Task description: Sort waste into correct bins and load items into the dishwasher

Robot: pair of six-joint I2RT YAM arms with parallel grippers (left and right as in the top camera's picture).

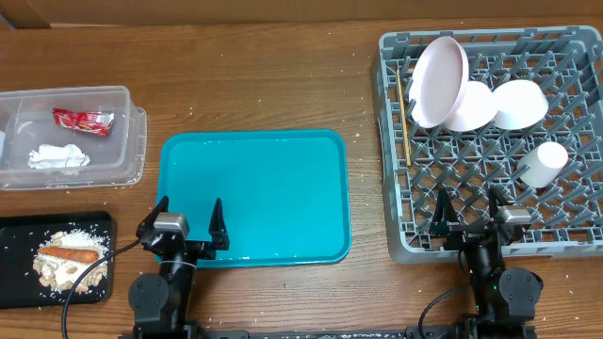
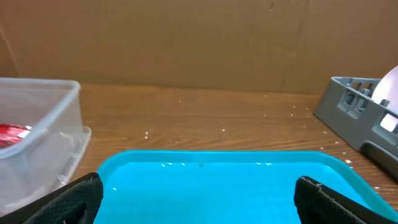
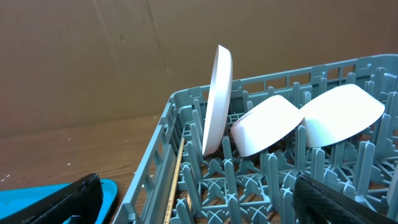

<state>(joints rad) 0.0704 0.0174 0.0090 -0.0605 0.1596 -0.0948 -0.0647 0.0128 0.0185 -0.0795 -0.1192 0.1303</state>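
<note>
Overhead view of a wooden table [image 1: 283, 85]. At right, grey rack [image 1: 388, 141] loaded with plate [image 1: 439, 80] on edge near the far left corner, two bowls [image 1: 473, 106] tipped just beside it, cup [image 1: 542, 164] tilted among the pegs further right, chopsticks [image 1: 405, 108] lying along the left wall. At far left, clear tub [image 1: 132, 141] holding red wrapper [image 1: 83, 120] and tissue [image 1: 58, 156]. Just in front of it, black tray [image 1: 19, 282] with carrot stick [image 1: 73, 254] on pale crumbs [image 1: 52, 273]. In the centre, teal tray [image 1: 254, 193]. Left gripper [image 1: 189, 205] over its near left corner, jaws wide, nothing between them. Right gripper [image 1: 465, 198] over the rack's near edge, jaws wide, nothing held.
</note>
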